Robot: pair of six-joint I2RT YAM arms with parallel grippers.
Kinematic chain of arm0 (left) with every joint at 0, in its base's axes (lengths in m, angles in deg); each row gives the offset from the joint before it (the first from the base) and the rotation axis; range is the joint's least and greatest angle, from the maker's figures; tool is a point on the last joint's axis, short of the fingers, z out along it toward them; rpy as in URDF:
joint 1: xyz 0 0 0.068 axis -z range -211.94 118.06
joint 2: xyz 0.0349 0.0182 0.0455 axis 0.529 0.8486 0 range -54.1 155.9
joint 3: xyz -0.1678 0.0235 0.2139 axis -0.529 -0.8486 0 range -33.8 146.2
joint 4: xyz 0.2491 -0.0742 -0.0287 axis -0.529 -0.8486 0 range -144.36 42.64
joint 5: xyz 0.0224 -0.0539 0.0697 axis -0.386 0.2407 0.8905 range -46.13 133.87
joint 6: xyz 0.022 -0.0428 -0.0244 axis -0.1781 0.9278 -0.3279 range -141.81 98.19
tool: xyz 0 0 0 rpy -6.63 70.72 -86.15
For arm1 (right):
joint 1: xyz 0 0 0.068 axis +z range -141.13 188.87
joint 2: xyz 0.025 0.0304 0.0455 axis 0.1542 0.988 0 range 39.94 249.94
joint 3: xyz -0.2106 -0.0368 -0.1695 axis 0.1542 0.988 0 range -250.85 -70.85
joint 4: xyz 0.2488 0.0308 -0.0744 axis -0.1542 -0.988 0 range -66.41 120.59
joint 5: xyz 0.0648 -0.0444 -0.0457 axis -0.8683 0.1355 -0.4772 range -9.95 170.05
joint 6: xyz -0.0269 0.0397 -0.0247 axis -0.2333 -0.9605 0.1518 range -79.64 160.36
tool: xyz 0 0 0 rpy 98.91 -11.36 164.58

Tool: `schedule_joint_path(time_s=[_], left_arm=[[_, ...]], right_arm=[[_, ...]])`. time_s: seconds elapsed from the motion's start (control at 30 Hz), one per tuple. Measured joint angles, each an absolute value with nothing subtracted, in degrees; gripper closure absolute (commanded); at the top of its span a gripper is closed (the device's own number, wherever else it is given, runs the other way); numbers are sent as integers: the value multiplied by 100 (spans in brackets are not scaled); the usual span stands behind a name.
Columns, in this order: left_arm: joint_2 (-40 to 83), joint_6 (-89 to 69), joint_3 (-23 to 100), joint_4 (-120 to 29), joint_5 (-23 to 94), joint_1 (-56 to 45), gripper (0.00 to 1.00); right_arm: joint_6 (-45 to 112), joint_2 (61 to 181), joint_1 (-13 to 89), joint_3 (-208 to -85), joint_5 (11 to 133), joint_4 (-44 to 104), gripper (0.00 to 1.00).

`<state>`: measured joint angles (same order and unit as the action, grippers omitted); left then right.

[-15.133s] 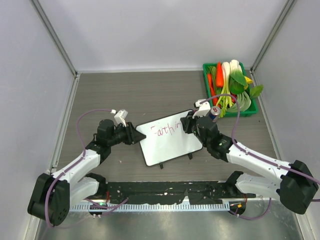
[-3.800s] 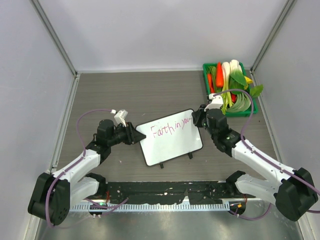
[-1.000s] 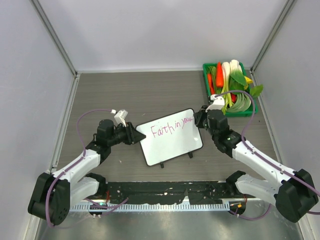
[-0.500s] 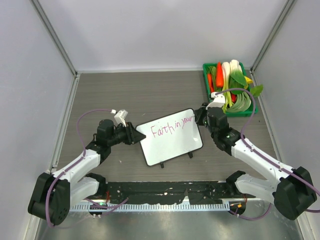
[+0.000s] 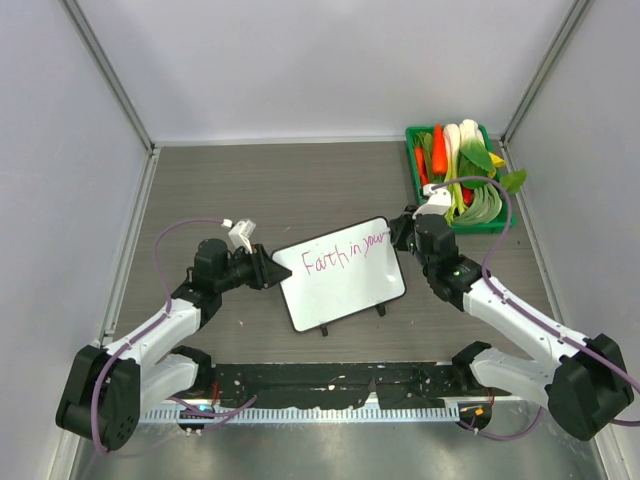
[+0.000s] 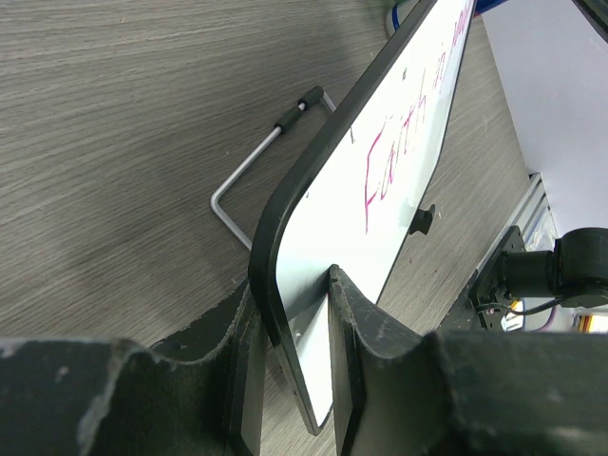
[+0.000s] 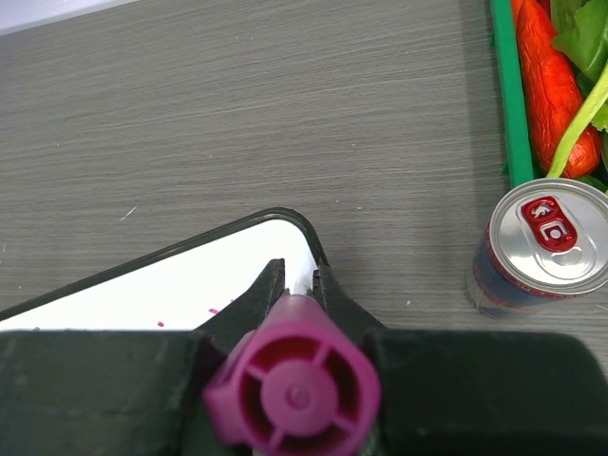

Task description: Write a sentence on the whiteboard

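Observation:
The whiteboard [image 5: 345, 285] lies tilted at the table's middle, with the sentence [image 5: 345, 255] in pink along its top edge, reading "Faith in your". My left gripper [image 5: 272, 270] is shut on the board's left edge. The left wrist view shows that dark edge pinched between the fingers [image 6: 356, 323], with the whiteboard [image 6: 404, 199] and the sentence [image 6: 380, 171] beyond. My right gripper [image 5: 396, 238] hangs over the board's top right corner, shut on a magenta marker [image 7: 294, 394]. The right gripper [image 7: 297, 275] points mostly level, tilted slightly down, at the whiteboard [image 7: 190, 285] corner; the marker tip is hidden.
A green tray [image 5: 412, 175] of vegetables sits at the back right. A drink can [image 7: 541, 249] stands just beside the tray [image 7: 510, 95], close to the right of my right gripper. A wire stand leg [image 6: 256, 161] juts from behind the board.
The pink text has grown from "Faith in" to "Faith in your". My right gripper has drifted right along the top line to the board's corner. The left arm has not moved.

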<state>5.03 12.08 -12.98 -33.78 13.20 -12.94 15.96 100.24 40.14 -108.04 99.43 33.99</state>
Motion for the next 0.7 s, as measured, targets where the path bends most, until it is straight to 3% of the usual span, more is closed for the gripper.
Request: schedule_joint_path(time_s=[0.7], left_arm=[[501, 1206, -1298, -3375, 1320, -1294, 100]], right_arm=[[1425, 8968, 3970, -10627, 9707, 3132, 99]])
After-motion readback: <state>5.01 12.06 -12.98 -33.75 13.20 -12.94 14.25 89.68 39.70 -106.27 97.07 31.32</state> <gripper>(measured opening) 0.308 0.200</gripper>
